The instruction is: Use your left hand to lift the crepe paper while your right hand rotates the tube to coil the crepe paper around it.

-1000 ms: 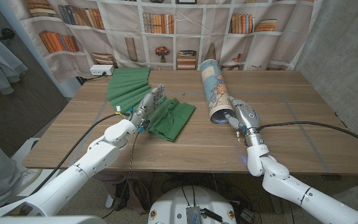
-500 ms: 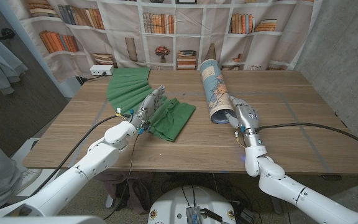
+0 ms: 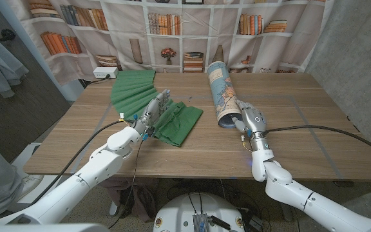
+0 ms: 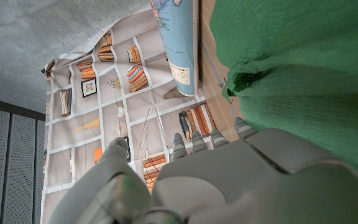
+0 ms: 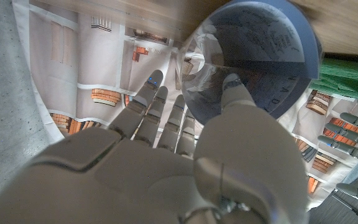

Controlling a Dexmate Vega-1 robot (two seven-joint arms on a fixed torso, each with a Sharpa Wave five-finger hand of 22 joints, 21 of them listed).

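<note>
A green crepe paper sheet (image 3: 172, 119) lies crumpled on the wooden table (image 3: 95, 129), left of centre, with a flatter part (image 3: 133, 87) running toward the back. My left hand (image 3: 154, 108) hovers at its near-left edge with fingers straight and apart, holding nothing. In the left wrist view the paper (image 4: 303, 62) spreads just past my left hand (image 4: 229, 180). A blue map-print tube (image 3: 221, 90) lies lengthwise right of the paper. My right hand (image 3: 250, 120) stands at its near open end, fingers extended. The right wrist view shows the tube's mouth (image 5: 253, 56) just ahead of my right hand (image 5: 166, 155), thumb by the rim.
A white power strip (image 3: 105, 73) sits at the table's back left corner. A bookshelf-print curtain (image 3: 172, 32) hangs behind the table. Bare wood stretches right of the tube (image 3: 301, 109) and along the near edge.
My left hand has edged slightly forward over the paper. My right hand has shifted a little closer to the tube's near end. Paper and tube have not moved.
</note>
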